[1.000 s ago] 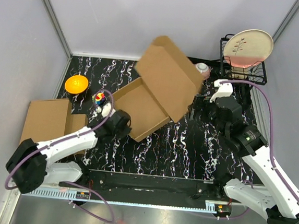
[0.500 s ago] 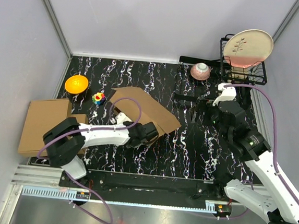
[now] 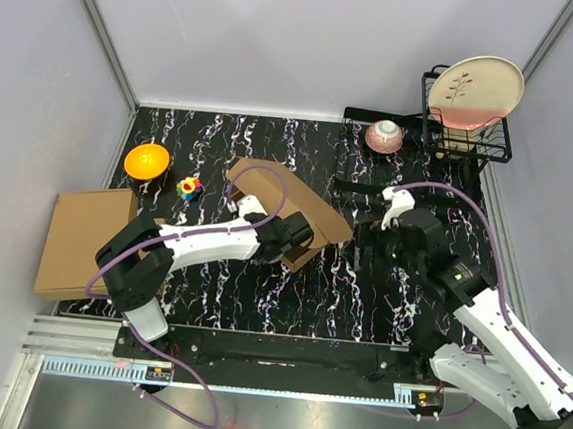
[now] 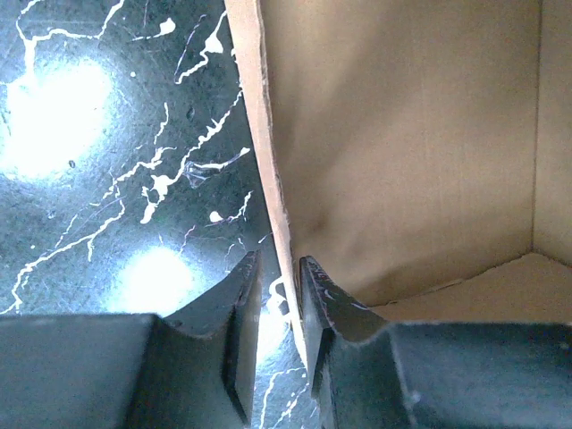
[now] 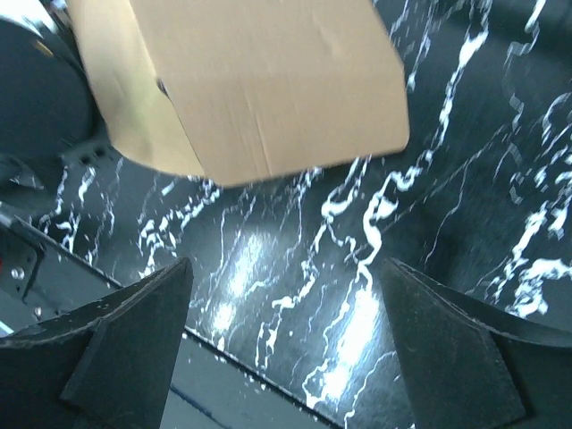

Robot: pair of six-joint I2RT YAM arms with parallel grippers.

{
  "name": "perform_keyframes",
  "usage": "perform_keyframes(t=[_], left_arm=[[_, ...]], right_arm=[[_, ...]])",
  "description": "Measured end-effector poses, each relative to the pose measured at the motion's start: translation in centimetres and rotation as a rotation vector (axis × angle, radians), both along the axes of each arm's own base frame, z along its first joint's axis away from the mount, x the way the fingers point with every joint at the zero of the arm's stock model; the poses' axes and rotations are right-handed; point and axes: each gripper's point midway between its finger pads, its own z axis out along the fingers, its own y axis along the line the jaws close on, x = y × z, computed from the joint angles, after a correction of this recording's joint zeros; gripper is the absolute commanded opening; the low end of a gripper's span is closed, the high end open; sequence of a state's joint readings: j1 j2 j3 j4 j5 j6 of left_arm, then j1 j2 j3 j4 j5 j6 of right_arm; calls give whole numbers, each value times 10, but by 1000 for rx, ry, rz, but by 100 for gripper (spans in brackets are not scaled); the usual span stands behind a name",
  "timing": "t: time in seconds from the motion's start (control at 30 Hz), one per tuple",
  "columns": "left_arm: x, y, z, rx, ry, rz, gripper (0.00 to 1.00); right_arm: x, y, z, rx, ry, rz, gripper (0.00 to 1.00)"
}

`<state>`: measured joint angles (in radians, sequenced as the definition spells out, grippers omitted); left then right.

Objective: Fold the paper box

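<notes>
Running far-left to near-right: paper box (image 3: 307, 211)

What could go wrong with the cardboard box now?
The left claw only straddles one thin wall of the paper box, and it looks loose, so the wall might slip out or bend. The right claw hangs wide open, touching nothing. Nothing holds the top flap down, so it may pop up.

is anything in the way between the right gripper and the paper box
Nothing visible is. The right gripper hangs open with a flap of the paper box just ahead of its fingers, and only the black marbled table shows in the gap between them.
</notes>
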<state>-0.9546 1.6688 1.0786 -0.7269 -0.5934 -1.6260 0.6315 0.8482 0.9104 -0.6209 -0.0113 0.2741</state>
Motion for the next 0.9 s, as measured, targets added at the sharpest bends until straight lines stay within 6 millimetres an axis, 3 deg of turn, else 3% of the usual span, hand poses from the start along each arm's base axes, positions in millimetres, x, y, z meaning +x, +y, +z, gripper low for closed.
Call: perform_keyframes(t=[0.17, 0.37, 0.5, 0.63, 0.9], left_arm=[[0, 0, 6, 28, 5, -45, 25], [1, 1, 11, 59, 12, -88, 26], [10, -10, 32, 52, -15, -131, 27], [14, -17, 50, 36, -48, -164, 28], [10, -12, 68, 51, -86, -223, 28]], right_arm=[[-14, 0, -47, -27, 113, 8, 98], [-6, 18, -69, -61, 141, 8, 99], [10, 22, -77, -93, 129, -46, 100], [36, 20, -71, -119, 80, -141, 100], [107, 22, -26, -84, -29, -332, 100]])
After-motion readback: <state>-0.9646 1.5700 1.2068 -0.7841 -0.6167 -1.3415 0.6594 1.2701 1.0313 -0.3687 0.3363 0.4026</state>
